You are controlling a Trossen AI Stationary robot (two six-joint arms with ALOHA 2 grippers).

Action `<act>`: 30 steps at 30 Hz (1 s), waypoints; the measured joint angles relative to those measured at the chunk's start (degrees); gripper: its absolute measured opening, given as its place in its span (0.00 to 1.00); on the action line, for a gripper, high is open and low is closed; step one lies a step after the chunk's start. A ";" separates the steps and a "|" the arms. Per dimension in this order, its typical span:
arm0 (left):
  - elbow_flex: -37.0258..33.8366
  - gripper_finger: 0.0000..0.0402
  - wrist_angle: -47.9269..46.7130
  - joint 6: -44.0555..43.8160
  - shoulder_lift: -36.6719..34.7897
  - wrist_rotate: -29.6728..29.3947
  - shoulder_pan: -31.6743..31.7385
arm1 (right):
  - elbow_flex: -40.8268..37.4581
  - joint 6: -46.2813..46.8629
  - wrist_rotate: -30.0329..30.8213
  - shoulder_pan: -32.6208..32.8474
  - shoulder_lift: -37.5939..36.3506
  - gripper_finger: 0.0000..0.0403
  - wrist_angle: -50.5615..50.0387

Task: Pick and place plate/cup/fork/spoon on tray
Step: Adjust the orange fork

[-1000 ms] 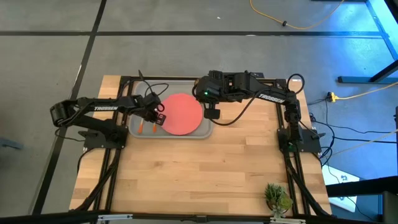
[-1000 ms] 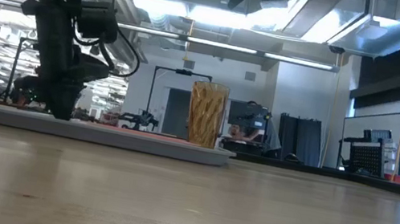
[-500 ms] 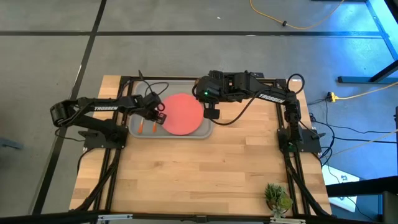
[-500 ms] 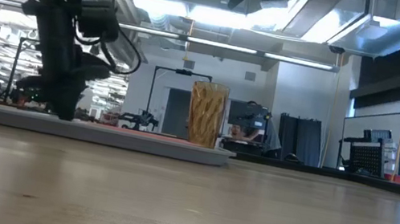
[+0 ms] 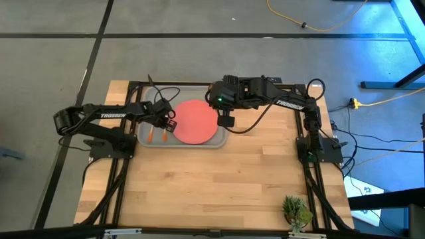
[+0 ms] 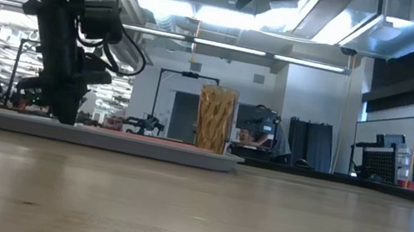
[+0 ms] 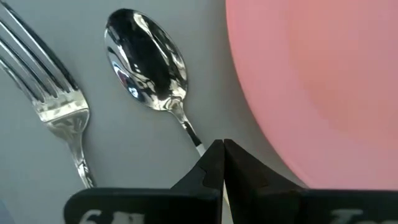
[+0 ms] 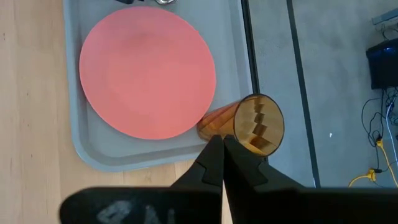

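Note:
The grey tray (image 5: pixel 219 141) lies at the table's far side. On it lie the coral-red plate (image 5: pixel 196 123), the spoon (image 7: pixel 147 62) just left of the plate, and the fork (image 7: pixel 59 106) left of the spoon, both with handles toward the near edge. The amber cup (image 8: pixel 252 124) stands upright on the tray's right end beside the plate, as the low view (image 6: pixel 214 117) also shows. My left gripper (image 7: pixel 222 146) is shut, low over the spoon's handle. My right gripper (image 8: pixel 222 142) is shut and empty above the tray's right rim, next to the cup. My left gripper's shut fingertips stand over the spoon's thin neck (image 7: pixel 189 134), pointing down from above. The fingers hide the spot beneath them, so I cannot tell whether they touch the spoon. The spoon lies flat on the tray.
A small green plant (image 5: pixel 297 211) stands at the table's near right corner. Bare wooden tabletop (image 5: pixel 219 186) spreads between the tray and the near edge. Black frame rails run along the table's sides.

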 joint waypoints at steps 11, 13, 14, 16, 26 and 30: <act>0.00 0.00 0.02 1.41 0.00 -1.25 -0.01 | 0.00 0.00 0.00 0.00 0.00 0.01 -0.01; 0.00 0.00 0.02 1.44 0.00 -1.48 -0.02 | 0.00 0.00 -0.01 0.00 0.00 0.01 -0.01; 0.00 0.00 0.02 1.47 0.00 -1.70 -0.01 | 0.00 0.00 -0.20 0.00 0.00 0.01 -0.02; 0.00 0.00 0.04 1.49 0.00 -2.03 -0.01 | 0.00 0.02 -1.75 0.00 0.00 0.01 -0.02; 0.04 0.00 0.76 1.49 2.21 -2.79 -0.02 | 0.02 0.02 -2.45 0.02 0.02 0.01 -0.01; 0.13 0.00 1.51 2.22 5.08 -2.28 -0.02 | 0.02 0.20 -2.45 0.02 0.02 0.01 -0.02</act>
